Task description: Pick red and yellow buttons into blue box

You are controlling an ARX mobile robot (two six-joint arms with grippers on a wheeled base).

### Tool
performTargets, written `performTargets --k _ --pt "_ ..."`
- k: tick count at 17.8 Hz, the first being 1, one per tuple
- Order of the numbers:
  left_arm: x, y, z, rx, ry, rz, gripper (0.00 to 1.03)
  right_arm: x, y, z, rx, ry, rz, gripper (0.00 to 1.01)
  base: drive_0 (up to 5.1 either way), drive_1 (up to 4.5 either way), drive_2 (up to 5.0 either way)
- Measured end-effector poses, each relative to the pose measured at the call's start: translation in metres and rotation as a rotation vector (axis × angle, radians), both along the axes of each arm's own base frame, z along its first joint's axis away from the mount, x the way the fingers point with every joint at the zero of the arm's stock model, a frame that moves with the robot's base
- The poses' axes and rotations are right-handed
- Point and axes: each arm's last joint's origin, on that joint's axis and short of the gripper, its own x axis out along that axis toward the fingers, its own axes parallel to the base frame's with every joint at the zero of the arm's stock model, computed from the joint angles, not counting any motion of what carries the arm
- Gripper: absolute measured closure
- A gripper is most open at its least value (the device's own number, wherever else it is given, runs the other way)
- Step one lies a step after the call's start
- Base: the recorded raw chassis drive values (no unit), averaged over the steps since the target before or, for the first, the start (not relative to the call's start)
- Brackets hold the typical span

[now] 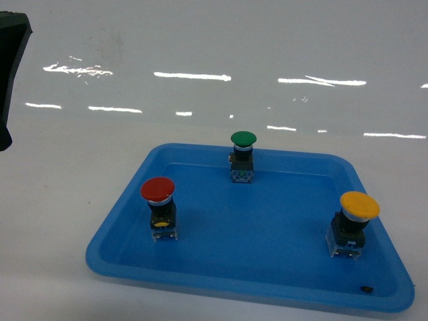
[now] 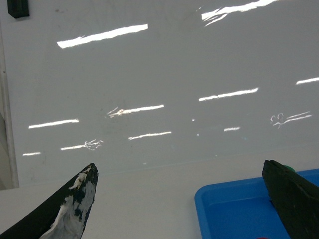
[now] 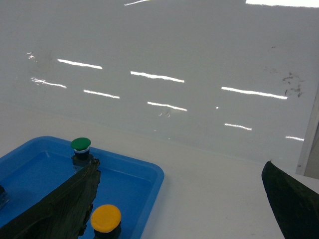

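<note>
Glossy white table; blue box rests directly on it, near front edge.

Tray sits on the table, near its front edge. Three buttons stand upright inside, well apart: one at left, one at right, one against the back wall, between them.

A red-capped button, a yellow-capped button and a green-capped button stand in a blue box.
</note>
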Motion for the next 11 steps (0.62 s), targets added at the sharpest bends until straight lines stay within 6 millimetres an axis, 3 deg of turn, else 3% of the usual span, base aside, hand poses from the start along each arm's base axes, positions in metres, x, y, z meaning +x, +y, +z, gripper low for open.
performTargets --k 11 --pt "0.0000 0.0000 0.0000 0.000 0.000 0.000 0.05 0.0001 0.0000 0.0001 -0.001 0.000 0.000 0.03 0.0 0.00 0.0"
